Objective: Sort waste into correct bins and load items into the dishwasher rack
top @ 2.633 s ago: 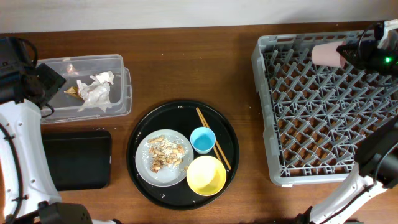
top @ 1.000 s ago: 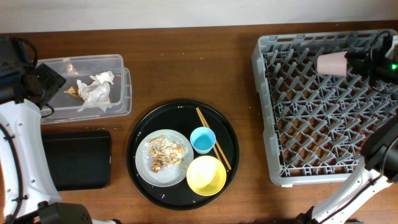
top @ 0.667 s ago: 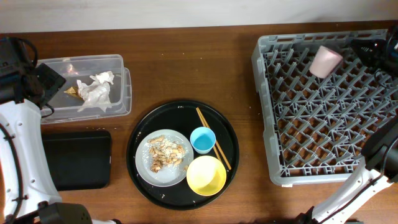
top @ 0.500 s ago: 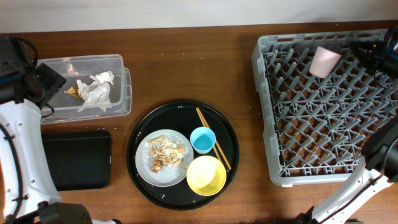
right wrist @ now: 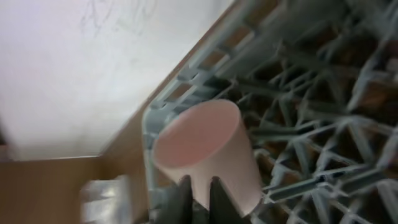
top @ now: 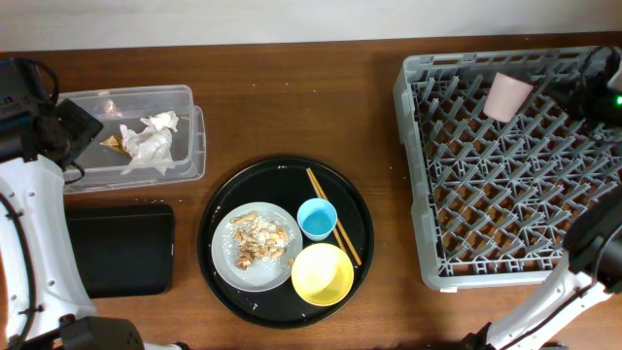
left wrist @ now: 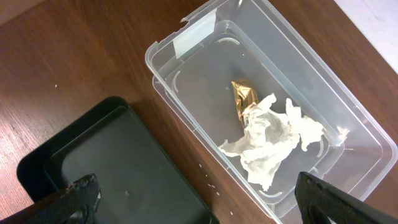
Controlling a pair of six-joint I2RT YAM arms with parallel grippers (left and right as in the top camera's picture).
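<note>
Log tissue (top: 148,144), wrapper (left wrist: 242,99), pink cup (top: 508,95) as placed; blue cup (top: 317,219), bowl (top: 322,274), plate (top: 225,264), scraps (top: 258,238) pending; left fingers (left wrist: 74,199) spread wide, right fingers (right wrist: 181,196) indeterminate.

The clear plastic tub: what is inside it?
Inside the clear tub lie a crumpled white tissue and a small gold-brown wrapper, touching each other. The rest of its floor looks bare. Anything under the tissue is covered.

The left gripper (left wrist: 200,200), jaws spread wide; right gripper (right wrist: 199,198), jaws nearly together, blurred.
</note>
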